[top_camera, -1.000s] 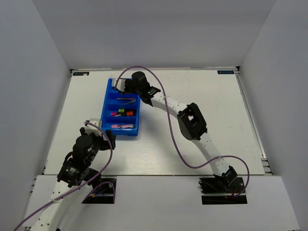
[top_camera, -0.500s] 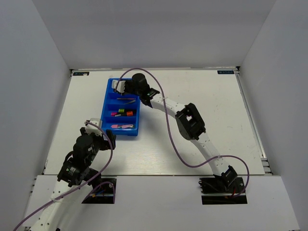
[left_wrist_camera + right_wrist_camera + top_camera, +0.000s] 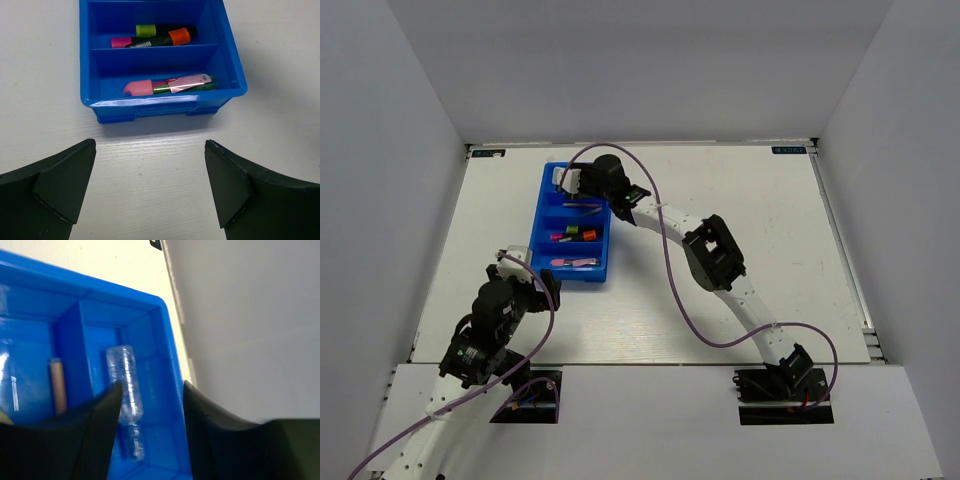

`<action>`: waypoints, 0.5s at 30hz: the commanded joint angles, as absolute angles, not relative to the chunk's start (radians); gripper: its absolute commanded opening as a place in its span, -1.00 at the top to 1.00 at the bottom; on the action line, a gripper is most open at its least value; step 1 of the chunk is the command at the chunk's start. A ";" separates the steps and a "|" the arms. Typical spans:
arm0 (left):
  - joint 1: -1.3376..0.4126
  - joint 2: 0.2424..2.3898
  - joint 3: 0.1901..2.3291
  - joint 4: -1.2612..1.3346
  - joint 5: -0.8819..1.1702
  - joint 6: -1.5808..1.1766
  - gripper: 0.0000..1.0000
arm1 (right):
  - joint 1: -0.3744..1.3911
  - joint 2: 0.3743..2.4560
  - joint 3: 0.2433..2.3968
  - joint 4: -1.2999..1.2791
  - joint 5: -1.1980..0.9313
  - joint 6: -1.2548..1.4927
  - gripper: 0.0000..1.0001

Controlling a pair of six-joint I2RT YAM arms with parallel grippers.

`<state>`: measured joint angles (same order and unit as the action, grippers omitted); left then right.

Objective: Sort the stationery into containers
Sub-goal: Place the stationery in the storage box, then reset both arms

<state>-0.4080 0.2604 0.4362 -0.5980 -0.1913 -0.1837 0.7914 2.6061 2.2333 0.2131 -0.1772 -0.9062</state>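
Note:
The blue tray point(image 3: 536, 228) lies at the far left of the table. My right gripper point(image 3: 566, 180) is open over its farthest compartment. In the right wrist view the clear tube point(image 3: 125, 382) lies on that compartment's floor beside my left fingertip, with the gripper point(image 3: 151, 387) not closed on it. A pencil-like stick point(image 3: 58, 385) lies in the compartment beside it. The highlighters point(image 3: 160, 37) fill a middle compartment, and the fat pink marker point(image 3: 165, 86) lies in the nearest one. My left gripper point(image 3: 150, 187) is open and empty, just short of the tray's near wall point(image 3: 160, 107).
The grey enclosure wall point(image 3: 250, 315) rises close behind the tray's far end. A purple cable point(image 3: 670, 270) loops from the right arm across the middle of the table. The table's near edge point(image 3: 640, 364) runs just ahead of both arm bases.
My right gripper has shifted slightly left over the tray's far compartment. The left arm and the items in the tray have not moved.

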 commanded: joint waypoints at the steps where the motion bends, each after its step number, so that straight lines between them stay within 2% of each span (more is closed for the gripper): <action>1: -0.402 0.267 0.437 -0.594 -0.187 -0.181 -1.00 | 0.790 2.533 2.250 0.288 -0.152 -0.859 0.34; 2: -0.402 0.270 0.436 -0.586 -0.187 -0.183 -1.00 | 0.790 2.520 2.244 0.290 -0.138 -0.830 0.79; 3: -0.405 0.271 0.431 -0.584 -0.187 -0.183 -1.00 | 0.793 2.508 2.240 0.282 -0.121 -0.795 1.00; 5: -0.403 0.273 0.430 -0.569 -0.166 -0.183 -0.96 | 0.796 2.444 2.246 0.224 -0.077 -0.731 1.00; 7: -0.402 0.282 0.416 -0.542 -0.143 -0.169 -0.65 | 0.799 2.381 2.256 0.122 -0.058 -0.617 1.00; 8: -0.402 0.287 0.413 -0.532 -0.105 -0.161 0.13 | 0.793 2.340 2.266 0.027 -0.016 -0.576 1.00; 9: -0.402 0.291 0.407 -0.514 -0.103 -0.167 0.58 | 0.790 2.303 2.311 -0.108 -0.011 -0.457 1.00; 10: -0.403 0.302 0.407 -0.506 -0.100 -0.172 0.89 | 0.788 2.281 2.321 -0.176 -0.011 -0.416 0.96; 11: -0.402 0.314 0.408 -0.500 -0.092 -0.176 1.00 | 0.775 2.255 2.318 -0.286 -0.009 -0.379 0.74; 12: -0.400 0.325 0.411 -0.482 -0.081 -0.173 1.00 | 0.769 2.174 2.287 -0.417 -0.018 -0.286 0.53; 13: -0.402 0.339 0.416 -0.477 -0.054 -0.170 1.00 | 0.738 2.143 2.267 -0.476 -0.058 -0.263 0.23; 14: -0.402 0.369 0.422 -0.473 -0.017 -0.164 0.86 | 0.729 2.110 2.237 -0.618 -0.078 -0.241 0.06; 15: -0.400 0.382 0.436 -0.472 0.018 -0.166 0.54 | 0.720 2.003 2.171 -0.659 -0.098 -0.197 -0.12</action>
<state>-0.4076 0.3412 0.4133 -0.5171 -0.0875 -0.1638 0.7708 2.2196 2.2265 -0.3313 -0.0624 -0.4046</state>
